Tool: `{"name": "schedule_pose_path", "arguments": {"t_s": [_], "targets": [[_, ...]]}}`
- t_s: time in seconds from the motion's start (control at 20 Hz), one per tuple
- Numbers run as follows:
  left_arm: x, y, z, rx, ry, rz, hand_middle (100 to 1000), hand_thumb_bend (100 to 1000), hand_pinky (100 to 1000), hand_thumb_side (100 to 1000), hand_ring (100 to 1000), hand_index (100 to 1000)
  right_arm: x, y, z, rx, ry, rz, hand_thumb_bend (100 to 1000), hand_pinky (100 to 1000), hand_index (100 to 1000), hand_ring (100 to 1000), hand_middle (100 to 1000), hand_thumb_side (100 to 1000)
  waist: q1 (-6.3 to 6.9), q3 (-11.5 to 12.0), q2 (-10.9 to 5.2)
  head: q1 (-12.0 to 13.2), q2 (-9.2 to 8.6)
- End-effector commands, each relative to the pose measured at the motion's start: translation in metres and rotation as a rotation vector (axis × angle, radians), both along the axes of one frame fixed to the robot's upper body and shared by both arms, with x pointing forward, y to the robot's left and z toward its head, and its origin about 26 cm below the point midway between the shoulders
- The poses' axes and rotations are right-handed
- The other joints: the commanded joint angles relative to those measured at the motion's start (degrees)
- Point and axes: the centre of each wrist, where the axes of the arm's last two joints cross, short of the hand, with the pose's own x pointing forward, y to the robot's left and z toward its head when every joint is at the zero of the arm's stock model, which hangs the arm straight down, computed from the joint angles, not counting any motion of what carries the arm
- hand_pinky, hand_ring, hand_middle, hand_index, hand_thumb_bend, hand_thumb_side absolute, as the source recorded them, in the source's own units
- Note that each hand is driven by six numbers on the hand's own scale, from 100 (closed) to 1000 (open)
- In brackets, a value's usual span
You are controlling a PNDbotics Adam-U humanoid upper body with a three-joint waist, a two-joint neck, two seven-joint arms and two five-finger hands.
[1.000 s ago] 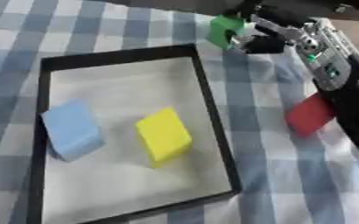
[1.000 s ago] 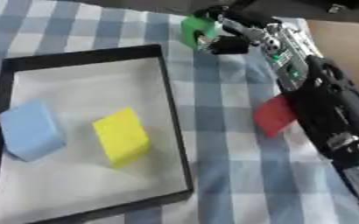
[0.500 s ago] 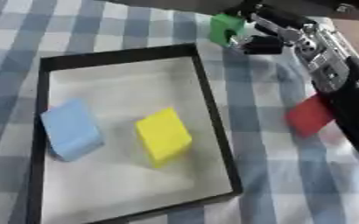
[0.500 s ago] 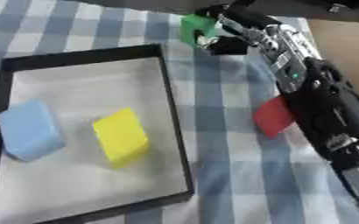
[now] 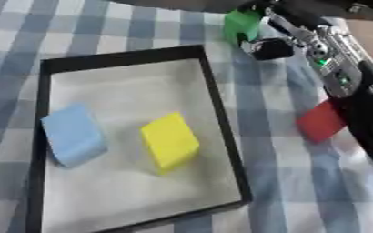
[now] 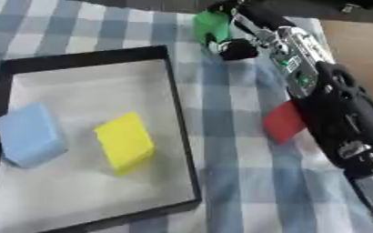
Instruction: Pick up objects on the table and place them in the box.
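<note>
Now the right hand [image 5: 271, 32] pinches the green block [image 5: 240, 25] at the table's one o'clock, beyond the box [image 5: 221, 102]. Risk: the block slipping out, or the forearm nudging the red block [image 5: 321, 122].

A box [image 5: 221, 104] lies on the table [image 5: 277, 191], holding two blocks: one [image 5: 73, 134] at left, another [image 5: 170, 141] to its right. Right of the box, outside it, lies a third block [image 5: 321, 122] under the right arm. A fourth block [image 5: 240, 25] sits behind the box's far right corner, at the right hand [image 5: 281, 34].
</note>
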Motion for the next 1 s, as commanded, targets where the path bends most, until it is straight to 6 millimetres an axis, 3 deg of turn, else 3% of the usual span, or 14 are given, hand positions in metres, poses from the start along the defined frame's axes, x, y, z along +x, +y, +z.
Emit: {"name": "schedule_pose_path", "arguments": {"t_s": [0.05, 0.1, 0.15, 0.35, 0.75, 1.0], "targets": [[0.001, 0.001, -0.005, -0.001, 0.023, -0.007, 703, 410, 628, 638, 735, 801, 0.001, 0.001, -0.001, 0.042, -0.024, 0.005, 100, 848, 707, 643, 680, 280, -0.27, -0.2, 0.1, 0.0, -0.67], [0.0, 0.001, -0.005, -0.002, 0.023, -0.007, 703, 410, 628, 638, 735, 801, 0.001, 0.001, -0.001, 0.057, -0.033, 0.009, 100, 848, 707, 643, 680, 280, -0.26, -0.2, 0.1, 0.0, -0.66], [0.0, 0.0, -0.005, -0.001, 0.024, -0.008, 703, 410, 629, 639, 735, 801, 0.001, 0.001, -0.001, 0.075, -0.044, 0.013, 100, 847, 689, 620, 659, 200, -0.24, -0.2, 0.09, 0.0, -0.71], [0.0, 0.0, -0.006, 0.001, 0.028, -0.011, 704, 408, 630, 641, 736, 801, 0.001, 0.001, -0.003, 0.143, -0.054, 0.027, 100, 857, 664, 595, 632, 100, -0.16, -0.3, 0.03, 0.1, -0.58], [0.0, 0.001, -0.006, 0.007, 0.029, -0.007, 703, 407, 632, 641, 735, 801, -0.001, 0.001, 0.0, 0.263, -0.041, 0.056, 100, 872, 628, 573, 610, 100, 0.06, -1.0, -0.58, 0.3, -0.27], [-0.001, 0.004, -0.009, 0.01, 0.037, 0.005, 703, 406, 632, 641, 734, 801, -0.008, 0.006, 0.011, 0.311, -0.051, 0.103, 100, 870, 614, 563, 603, 100, 0.39, -1.9, -1.77, 0.7, 0.93]]}}
